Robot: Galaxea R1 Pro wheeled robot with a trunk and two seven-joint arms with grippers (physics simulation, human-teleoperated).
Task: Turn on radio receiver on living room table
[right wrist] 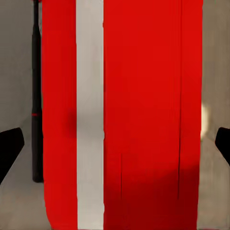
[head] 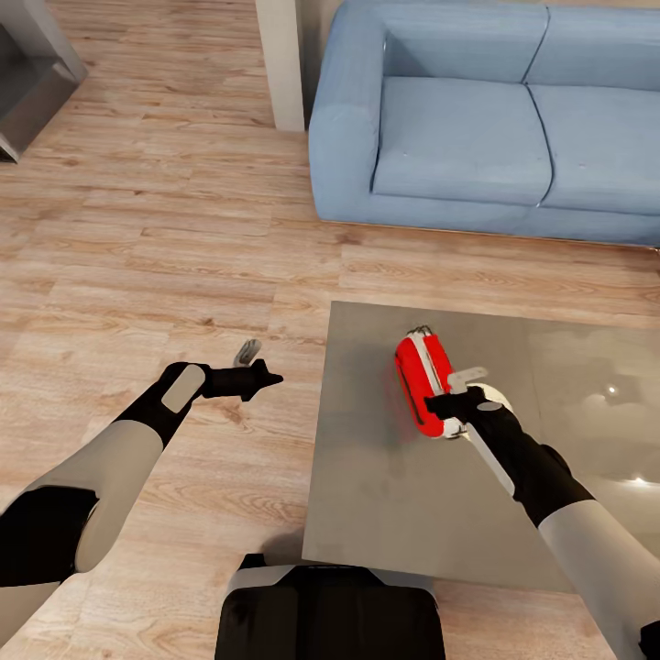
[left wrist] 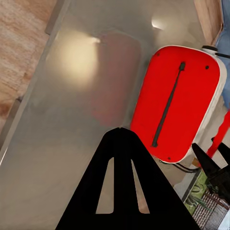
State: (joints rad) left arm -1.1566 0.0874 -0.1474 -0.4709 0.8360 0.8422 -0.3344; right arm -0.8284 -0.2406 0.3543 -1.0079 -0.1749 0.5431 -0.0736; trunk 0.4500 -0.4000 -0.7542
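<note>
A small red retro radio receiver point(head: 423, 385) with white side trim stood on edge on the large low coffee table point(head: 385, 495) with its glossy grey stone-like top, near the table's far-left corner and a little way in from the left edge. Bare tabletop spread wide to the right and toward the robot. Pale wood plank flooring point(head: 183, 257) lay open to the left and in the strip between the table's far edge and a blue fabric sofa point(head: 477, 128). The right gripper point(head: 446, 403) hung over the radio's near end, its fingers spread wide either side of the red body without gripping it. The right wrist view showed a broad white stripe point(right wrist: 89, 110) down the red casing and a slim dark handle point(right wrist: 36, 96) alongside. The left gripper point(head: 266, 377) hovered over the floor left of the table; whether it was released or clenched could not be told.
</note>
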